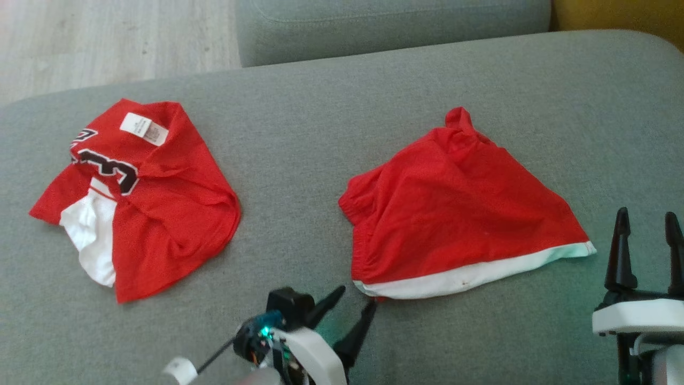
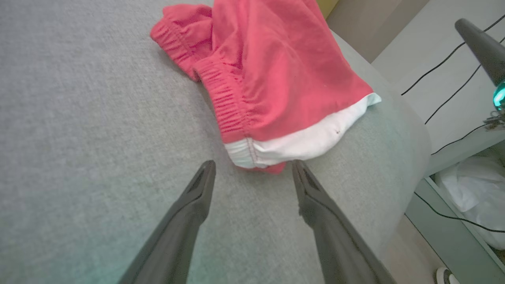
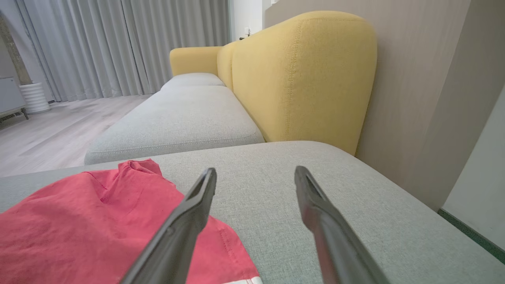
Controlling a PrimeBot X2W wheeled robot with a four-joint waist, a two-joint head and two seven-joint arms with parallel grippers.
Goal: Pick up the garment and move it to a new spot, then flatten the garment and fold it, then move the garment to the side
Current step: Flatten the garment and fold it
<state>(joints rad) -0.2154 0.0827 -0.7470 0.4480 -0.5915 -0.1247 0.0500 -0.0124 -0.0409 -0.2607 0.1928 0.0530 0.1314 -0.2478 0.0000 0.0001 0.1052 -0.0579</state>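
A: So, where is the garment?

B: The red shorts lie rumpled on the grey sofa cushion, right of centre, with their white band towards the robot. A red jersey lies well apart on the left.

A: And the tools?

B: Both have their fingers apart and hold nothing. The left tool points at the near-left corner of the shorts, its tips just short of the white band. The right tool hovers just beside the band's other end.

A: The pickup looks not yet begun, then. How should it go?

B: I'd lower the left tool so one finger slides under that corner and the other lands on top, then close on the stitched edge. The right tool should likewise take the far corner, so the shorts lift spread out rather than bunched.

A: Risks?

B: Pinching the cushion fabric, or catching only one layer.
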